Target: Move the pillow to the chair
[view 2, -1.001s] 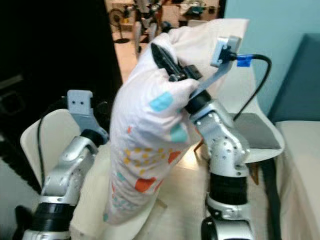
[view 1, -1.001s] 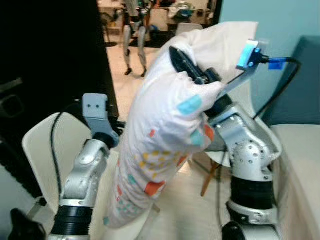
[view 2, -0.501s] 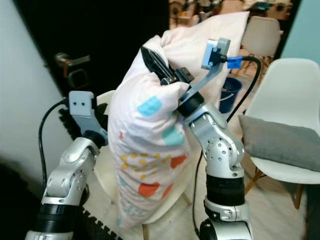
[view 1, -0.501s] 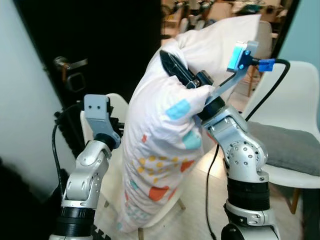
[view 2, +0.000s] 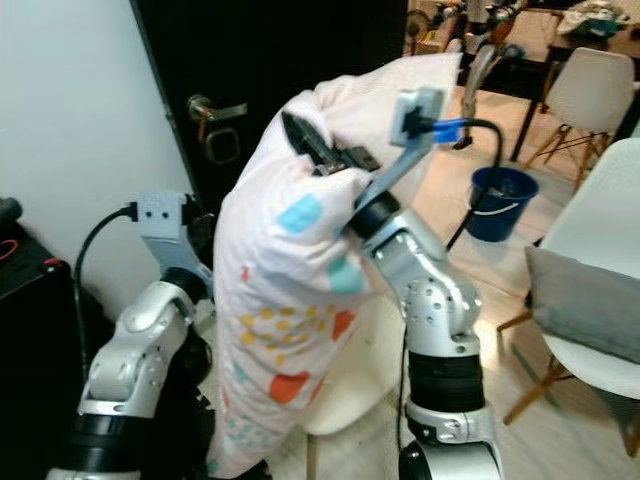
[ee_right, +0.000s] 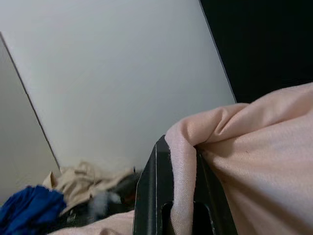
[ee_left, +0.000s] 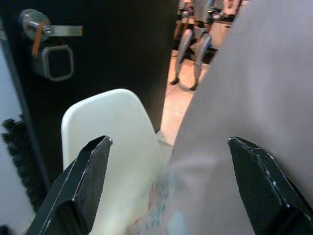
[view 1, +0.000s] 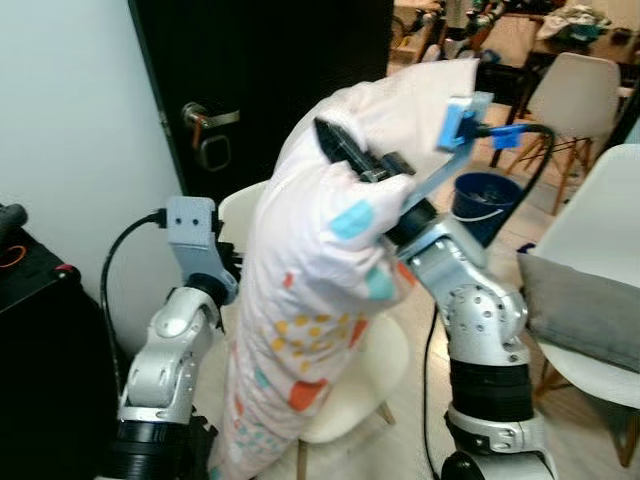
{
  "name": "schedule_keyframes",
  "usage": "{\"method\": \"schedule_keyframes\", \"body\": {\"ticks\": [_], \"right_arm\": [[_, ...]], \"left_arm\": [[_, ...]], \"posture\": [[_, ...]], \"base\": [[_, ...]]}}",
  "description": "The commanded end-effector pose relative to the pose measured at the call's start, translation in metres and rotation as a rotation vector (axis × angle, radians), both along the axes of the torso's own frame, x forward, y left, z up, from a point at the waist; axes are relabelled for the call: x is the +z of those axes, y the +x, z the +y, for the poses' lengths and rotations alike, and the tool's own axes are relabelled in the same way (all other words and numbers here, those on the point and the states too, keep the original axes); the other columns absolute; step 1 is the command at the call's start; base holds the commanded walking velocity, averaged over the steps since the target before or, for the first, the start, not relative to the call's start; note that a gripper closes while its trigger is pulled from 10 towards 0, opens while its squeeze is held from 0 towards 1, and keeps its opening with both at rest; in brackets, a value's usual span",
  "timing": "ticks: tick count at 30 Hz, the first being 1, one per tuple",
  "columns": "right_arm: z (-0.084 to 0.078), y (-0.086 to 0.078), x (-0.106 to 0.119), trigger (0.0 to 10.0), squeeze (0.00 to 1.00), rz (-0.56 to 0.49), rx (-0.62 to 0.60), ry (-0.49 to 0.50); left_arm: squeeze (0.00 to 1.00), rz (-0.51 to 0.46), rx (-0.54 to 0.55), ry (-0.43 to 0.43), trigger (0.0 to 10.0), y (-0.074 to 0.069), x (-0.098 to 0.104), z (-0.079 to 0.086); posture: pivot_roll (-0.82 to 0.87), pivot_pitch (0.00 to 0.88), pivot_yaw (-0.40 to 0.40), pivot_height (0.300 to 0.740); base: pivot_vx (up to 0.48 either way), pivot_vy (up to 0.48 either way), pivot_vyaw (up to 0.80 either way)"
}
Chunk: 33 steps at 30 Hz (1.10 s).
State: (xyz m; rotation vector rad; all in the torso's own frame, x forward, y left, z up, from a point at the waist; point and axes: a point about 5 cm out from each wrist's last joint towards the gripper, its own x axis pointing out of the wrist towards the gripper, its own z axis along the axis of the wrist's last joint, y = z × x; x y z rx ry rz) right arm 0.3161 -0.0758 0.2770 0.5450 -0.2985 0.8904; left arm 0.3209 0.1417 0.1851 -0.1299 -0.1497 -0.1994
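right gripper (view 1: 345, 150): raised high, fingers pinching a fold of the pillow (view 1: 320, 300) | pillow: white with colored spots, hangs between the two arms, above the white chair (view 1: 375, 365) | left gripper (ee_left: 171, 191): fingers spread wide, the pillow against one finger | behind: black door (view 1: 270, 80), blue bucket (view 1: 485, 200)

Pale tiled floor (view 1: 420, 400). On it: white shell chair (view 1: 370, 360) in front of the dark door, its wooden legs standing on the tiles; the pillow's (view 1: 320, 300) lower end hangs in front of the seat, contact unclear. To the right a second white chair (view 1: 600, 300) carrying a grey cushion (view 1: 580, 310). Further back a blue bucket (view 1: 485, 200) sits on the floor, more white chairs behind.
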Motion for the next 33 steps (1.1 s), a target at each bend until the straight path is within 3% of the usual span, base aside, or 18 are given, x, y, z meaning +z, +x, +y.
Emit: {"method": "schedule_keyframes", "body": {"ticks": [1, 8, 15, 18, 33], "right_arm": [[-0.003, 0.001, 0.001, 10.0, 0.00, -0.015, -0.026, 0.011], [-0.005, 0.002, -0.004, 10.0, 0.00, 0.003, -0.035, 0.013], [-0.001, 0.001, -0.012, 10.0, 0.00, -0.008, -0.033, -0.059], [0.003, 0.000, -0.016, 10.0, 0.00, -0.028, -0.045, -0.116], [0.007, -0.002, -0.018, 10.0, 0.00, -0.044, -0.029, -0.142]], "left_arm": [[0.00, 0.016, 0.000, 0.001, 10.0, 0.001, -0.002, -0.002], [0.00, 0.010, 0.016, -0.001, 10.0, 0.003, 0.001, 0.002], [0.00, 0.009, 0.014, 0.003, 10.0, 0.003, 0.002, -0.001], [0.00, 0.001, -0.002, 0.014, 10.0, 0.002, 0.003, -0.003], [0.00, 0.002, 0.011, -0.004, 10.0, 0.003, 0.002, -0.004]], "posture": [[-0.02, 0.000, 0.002, 0.740], [-0.02, 0.000, 0.007, 0.740], [-0.02, 0.000, 0.008, 0.740], [-0.02, 0.000, 0.008, 0.740], [-0.03, 0.000, 0.001, 0.740]], "base": [[0.000, 0.000, 0.00], [0.000, 0.000, 0.00], [0.000, 0.000, 0.00], [0.000, -0.192, 0.80], [0.000, -0.019, 0.80]]}}
